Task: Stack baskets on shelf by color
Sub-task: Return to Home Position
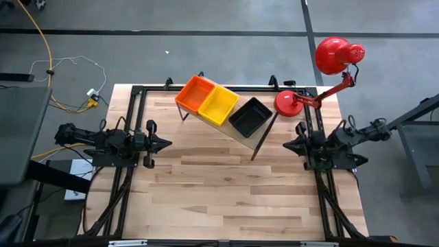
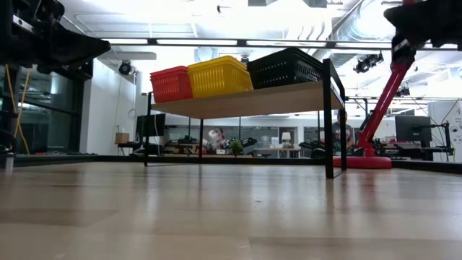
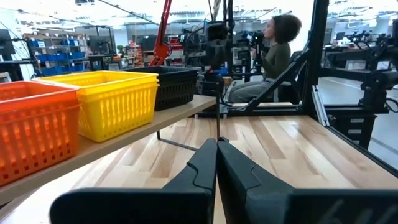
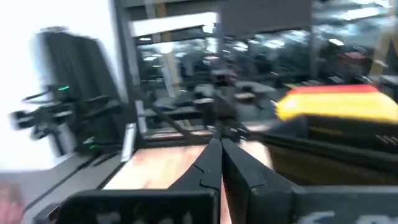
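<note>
With the orange basket (image 1: 196,93), yellow basket (image 1: 219,104) and black basket (image 1: 250,116) lined up on the shelf (image 2: 245,101), the left pincer (image 1: 163,144) and right pincer (image 1: 288,145) hang closed and empty over the bench (image 1: 226,185) sides, so homing well, I'd say, means retreating slowly, clear of the shelf legs.

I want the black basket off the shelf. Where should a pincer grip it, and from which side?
Probably the rim of the black basket at the end wall facing away from the yellow basket, taken from above, a finger each side. It stands upright, open-topped, at the shelf end nearer the right pincer, so that thin wall is free; its opposite wall is crowded.
</note>
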